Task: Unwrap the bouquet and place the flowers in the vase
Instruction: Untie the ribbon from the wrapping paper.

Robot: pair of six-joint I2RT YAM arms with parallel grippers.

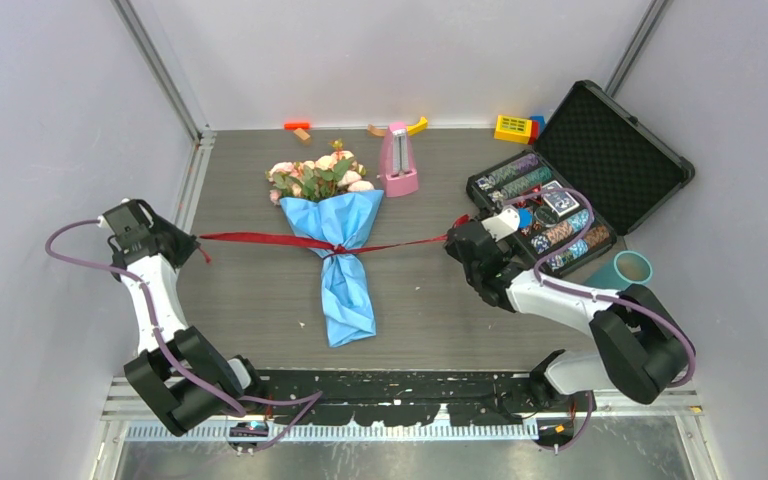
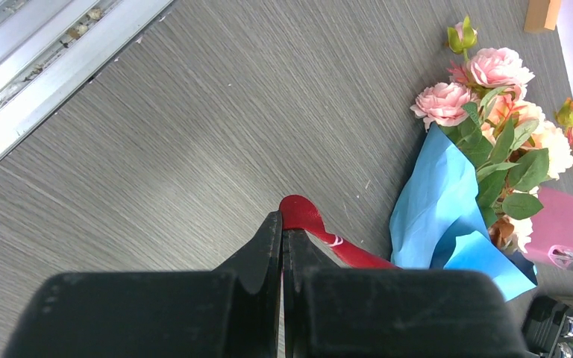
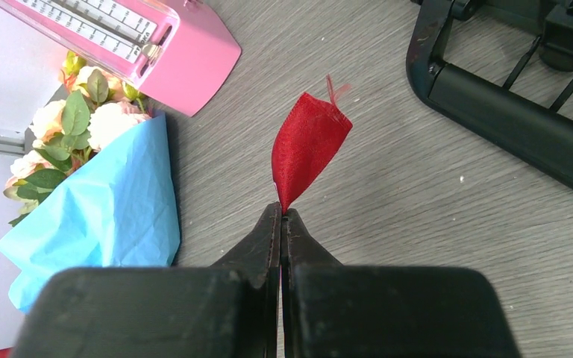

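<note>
Bouquet (image 1: 332,230) lies flat near the middle of the counter (image 1: 260,310), with its blooms toward the back wall and the pointed tail of its blue paper cone (image 1: 346,285) toward the arm bases. The flowers (image 1: 315,178), pink and peach roses among green leaves, spill from the cone's wide mouth. The paper is creased and crumpled below the waist, where a dark red ribbon (image 1: 260,238) is knotted around it. Both ribbon tails are drawn out sideways, nearly level. The left end effector (image 2: 282,224) has its fingers pressed together on the left tail, close to the counter's left edge and the metal rail (image 2: 45,67) there. The right end effector (image 3: 281,212) pinches the frayed right tail, just beside the near left corner of an open black case (image 1: 560,195) of poker chips. A pink metronome (image 1: 398,160) stands just beside the blooms on their right. The vase (image 1: 632,268), teal and upright, sits at the far right past the case, near the right arm's elbow and well apart from the bouquet. Bare counter lies on either side of the cone's tail. Small toy blocks (image 1: 513,128) line the back edge.
</note>
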